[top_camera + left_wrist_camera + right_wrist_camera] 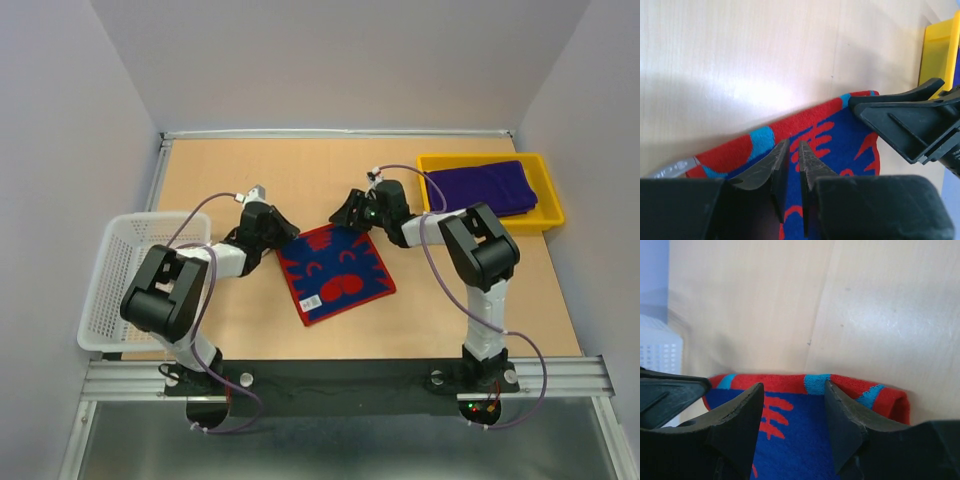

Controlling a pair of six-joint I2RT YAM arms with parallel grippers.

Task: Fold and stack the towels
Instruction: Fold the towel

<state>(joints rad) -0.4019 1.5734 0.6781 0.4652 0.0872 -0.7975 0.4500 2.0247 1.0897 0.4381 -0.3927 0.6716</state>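
Note:
A red towel [336, 272] with a blue middle, red marks and light-blue patches lies flat on the table between the arms; a white label shows near its front edge. My left gripper [283, 240] is at its far left corner. In the left wrist view its jaws [794, 145] stand close together with a narrow slit, tips down on the towel [845, 142]; whether cloth is pinched does not show. My right gripper [350, 215] is at the far right corner, open [794, 385], straddling the towel's [795, 430] folded far edge. A purple towel [485, 187] lies folded in the yellow tray.
The yellow tray [548, 190] sits at the back right of the wooden table [450, 310]. A white mesh basket [130, 280] stands at the left edge. Grey walls close in the back and sides.

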